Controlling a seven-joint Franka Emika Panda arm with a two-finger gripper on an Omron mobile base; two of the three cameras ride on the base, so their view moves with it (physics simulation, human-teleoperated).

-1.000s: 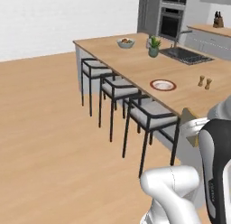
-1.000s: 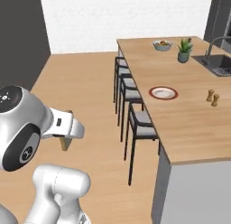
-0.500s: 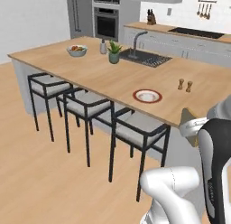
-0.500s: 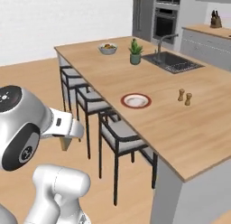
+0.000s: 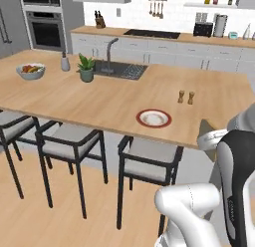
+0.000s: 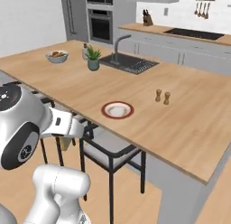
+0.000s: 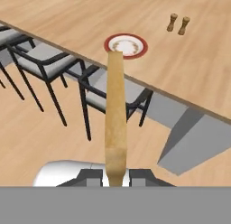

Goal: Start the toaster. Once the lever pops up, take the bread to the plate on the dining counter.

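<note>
My gripper [image 7: 115,177] is shut on the bread [image 7: 115,119], a pale tan slice seen edge-on that rises between the two finger tips. Beyond its far end lies the plate [image 7: 126,44], red-rimmed and white, near the front edge of the dining counter [image 7: 198,74]. From the left base view the bread [image 5: 204,125] sticks out of the gripper [image 5: 208,137] just off the counter's near right corner, to the right of the plate [image 5: 154,118]. The black toaster [image 5: 202,28] stands far back on the rear worktop.
Two small shakers [image 5: 185,96] stand behind the plate. Black stools [image 5: 149,159] line the counter's front edge below the plate. An inset sink [image 5: 119,69], a potted plant [image 5: 86,67] and a fruit bowl [image 5: 30,70] sit further left on the counter.
The whole scene has shifted because the base moved: the dining counter and the plate now lie closer and more squarely ahead. The bread stays in the shut gripper.
</note>
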